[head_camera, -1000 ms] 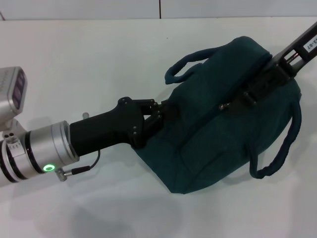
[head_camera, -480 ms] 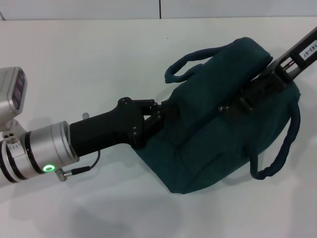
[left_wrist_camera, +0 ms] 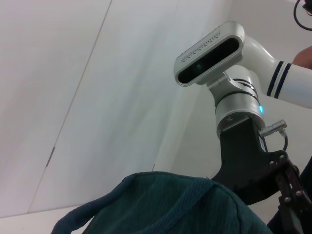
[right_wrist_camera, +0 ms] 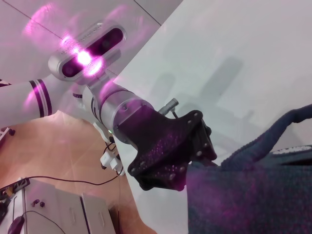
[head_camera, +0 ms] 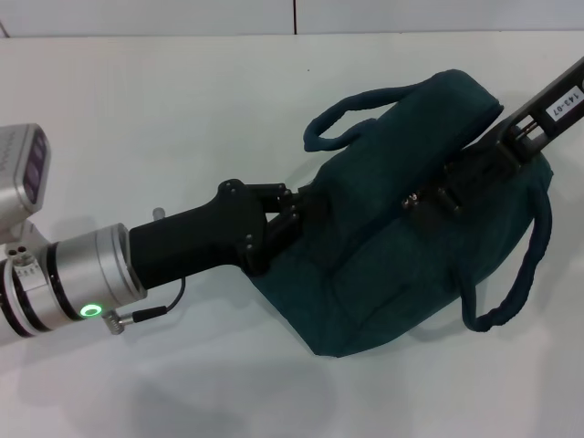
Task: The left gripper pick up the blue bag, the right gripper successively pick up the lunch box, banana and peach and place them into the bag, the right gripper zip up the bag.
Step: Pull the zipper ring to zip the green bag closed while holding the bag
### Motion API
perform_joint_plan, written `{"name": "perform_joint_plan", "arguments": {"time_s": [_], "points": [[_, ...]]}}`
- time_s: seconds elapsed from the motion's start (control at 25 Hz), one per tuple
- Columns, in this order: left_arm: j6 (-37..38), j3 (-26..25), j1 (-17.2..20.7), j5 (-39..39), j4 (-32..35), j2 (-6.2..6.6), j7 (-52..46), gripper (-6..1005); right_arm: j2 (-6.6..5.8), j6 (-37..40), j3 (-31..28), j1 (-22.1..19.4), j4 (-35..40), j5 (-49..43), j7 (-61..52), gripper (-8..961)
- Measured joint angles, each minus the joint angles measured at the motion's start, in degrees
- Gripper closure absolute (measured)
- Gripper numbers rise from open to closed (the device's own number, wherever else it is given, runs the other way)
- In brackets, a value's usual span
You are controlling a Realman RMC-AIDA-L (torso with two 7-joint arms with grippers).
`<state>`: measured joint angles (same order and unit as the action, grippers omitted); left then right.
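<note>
We see the blue bag (head_camera: pixel 411 228) lying on the white bench (head_camera: pixel 182 109), its long axis running from the near left corner, where the left end effector (head_camera: pixel 290 212) pinches the fabric, up toward the far right, where the right end effector (head_camera: pixel 436 196) sits on the top seam at the ring zipper pull (head_camera: pixel 412 197), though we cannot tell for sure whether it is pinched on it. We judge the zipping is in hand, and it turns on the right arm drawing the pull along that seam toward the left end effector, which anchors that end. No lunch box, banana or peach shows on the bench, and its bare top leaves ample room around the loop handles (head_camera: pixel 342 119).
</note>
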<state>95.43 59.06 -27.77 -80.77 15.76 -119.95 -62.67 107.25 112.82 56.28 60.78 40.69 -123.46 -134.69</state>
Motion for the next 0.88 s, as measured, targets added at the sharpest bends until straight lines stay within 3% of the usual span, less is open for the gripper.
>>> {"name": "perform_joint_plan", "arguments": {"time_s": [0.56, 0.64, 0.88], "points": [[0.36, 0.0, 0.0, 0.0, -0.12, -0.02, 0.18, 945, -0.3, -0.3, -0.47, -0.85, 0.0, 0.46, -0.32, 269], [0.64, 0.0, 0.0, 0.0, -0.12, -0.02, 0.39, 945, -0.3, -0.46, -0.47, -0.87, 0.0, 0.49, -0.39, 509], [0.72, 0.0, 0.0, 0.0, -0.21, -0.02, 0.74, 945, -0.29, -0.7, -0.54, -0.88, 0.0, 0.62, -0.44, 643]]}}
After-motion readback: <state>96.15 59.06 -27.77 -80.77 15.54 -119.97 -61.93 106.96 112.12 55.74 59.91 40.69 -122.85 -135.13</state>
